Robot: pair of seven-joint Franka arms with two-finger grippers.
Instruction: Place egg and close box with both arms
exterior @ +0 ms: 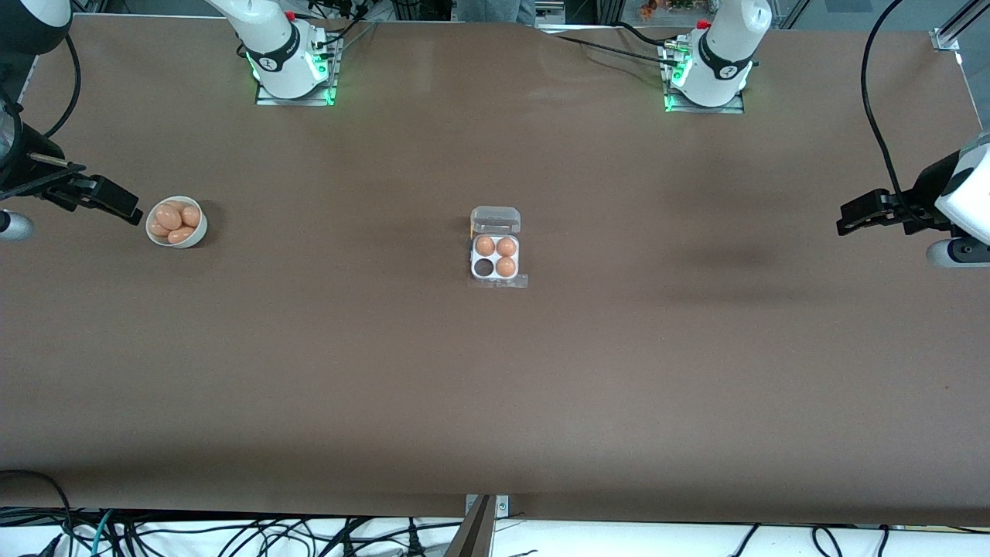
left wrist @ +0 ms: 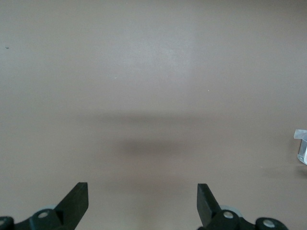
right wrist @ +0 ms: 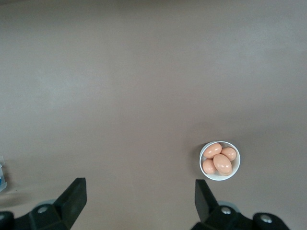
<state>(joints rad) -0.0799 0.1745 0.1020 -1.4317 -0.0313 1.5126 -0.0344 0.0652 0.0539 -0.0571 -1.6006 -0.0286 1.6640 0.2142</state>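
The box (exterior: 495, 257) lies mid-table with its clear lid (exterior: 496, 219) open, on the side toward the arms' bases. Three of its cells hold an egg (exterior: 485, 246); one cell (exterior: 484, 268) is bare. Several more like eggs (exterior: 169, 216) fill a white bowl (exterior: 199, 230) toward the right arm's end of the table. My right gripper (exterior: 128, 210) hangs open beside the bowl, with bare table between its fingers (right wrist: 74, 196) and the bowl (right wrist: 235, 168) off to one side. My left gripper (exterior: 849, 218) hangs open over bare table at its own end, nothing between its fingers (left wrist: 76, 196).
The brown table (exterior: 495, 387) runs wide around the box and bowl. Cables (exterior: 232, 538) lie past its front edge. A sliver of the box (left wrist: 301, 146) shows at the edge of the left wrist view.
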